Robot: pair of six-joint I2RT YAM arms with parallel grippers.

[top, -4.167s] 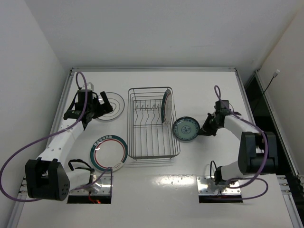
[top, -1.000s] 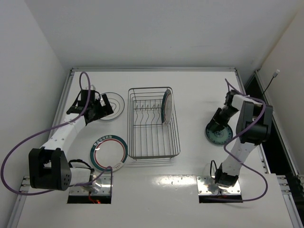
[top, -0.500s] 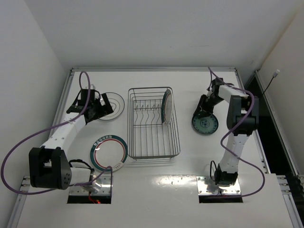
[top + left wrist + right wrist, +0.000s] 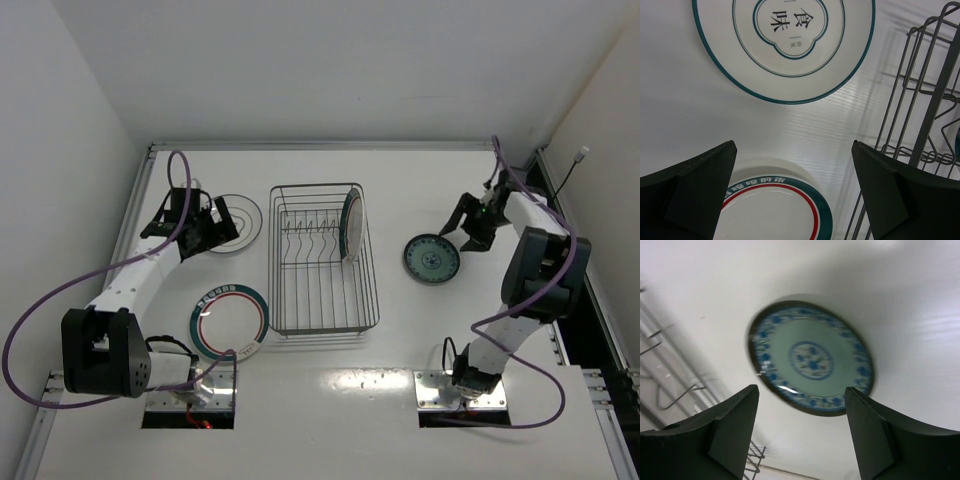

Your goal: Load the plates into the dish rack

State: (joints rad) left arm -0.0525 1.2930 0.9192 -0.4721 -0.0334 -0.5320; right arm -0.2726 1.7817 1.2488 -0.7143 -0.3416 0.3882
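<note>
A small teal patterned plate (image 4: pixel 431 259) (image 4: pixel 812 360) lies flat on the table to the right of the dish rack (image 4: pixel 322 300) (image 4: pixel 670 390). My right gripper (image 4: pixel 465 228) (image 4: pixel 799 392) hangs open just right of it, holding nothing. One green-rimmed plate (image 4: pixel 350 224) stands upright in the rack's far right corner. Another green-rimmed plate (image 4: pixel 230 322) (image 4: pixel 775 210) lies flat left of the rack. The ringed white plate (image 4: pixel 238 218) (image 4: pixel 785 45) lies at the far left. My left gripper (image 4: pixel 212 230) (image 4: pixel 794 150) is open beside it, empty.
The rack's wire wall (image 4: pixel 930 100) stands close to the right of the left gripper. A raised table edge (image 4: pixel 320 146) runs along the back. White walls close in on the left and right sides.
My right gripper carried the teal plate leftward, opened and let it go flat on the table, then pulled back up and right. The left arm has moved slightly.
</note>
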